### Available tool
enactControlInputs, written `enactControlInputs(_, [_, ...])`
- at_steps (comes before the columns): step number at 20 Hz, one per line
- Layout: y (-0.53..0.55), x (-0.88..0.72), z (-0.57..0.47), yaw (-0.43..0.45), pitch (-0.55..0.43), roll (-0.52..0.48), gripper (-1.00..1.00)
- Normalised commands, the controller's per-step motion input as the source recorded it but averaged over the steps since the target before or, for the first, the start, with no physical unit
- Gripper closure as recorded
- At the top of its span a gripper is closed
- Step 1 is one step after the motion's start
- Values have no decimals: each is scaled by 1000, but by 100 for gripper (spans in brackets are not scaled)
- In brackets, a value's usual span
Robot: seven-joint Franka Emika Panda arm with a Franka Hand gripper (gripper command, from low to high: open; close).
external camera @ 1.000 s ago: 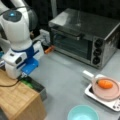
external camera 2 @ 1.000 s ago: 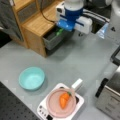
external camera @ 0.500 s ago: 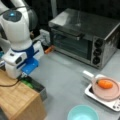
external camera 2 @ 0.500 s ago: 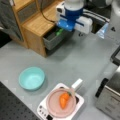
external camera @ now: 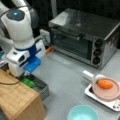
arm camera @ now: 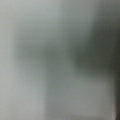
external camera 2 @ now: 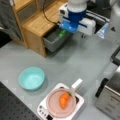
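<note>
Gripper sits low at the front wall of the open grey drawer of the wooden cabinet, pulling it further open. Finger opening cannot be told. Wrist view shows only grey blur.

The Panda arm comes in from a front view's top left, white links folded over and the wrist pointing pretty much straight down. The gripper sits low at a front view's left, under the white and blue hand body; in both front views the fingers themselves are hidden. Wrist view is just grey blur, no fingers visible.
</note>
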Motion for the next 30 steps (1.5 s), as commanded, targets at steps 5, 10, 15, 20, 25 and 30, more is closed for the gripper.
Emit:
enactControlInputs(5, [370,-48,-129,-131,-140,41,-100])
enactControlInputs(10, [336,-26,-120,-123,-137,50,-100])
enactControlInputs(15, [355,-12,-59,-127,-112,55,-100])
enactControlInputs(20, [332,-5,-17,-121,-92,45,-100])
enactControlInputs(25, [211,-11,6,-89,-80,44,-100])
enactControlInputs(30, [97,0,15,-53,-76,32,-100])
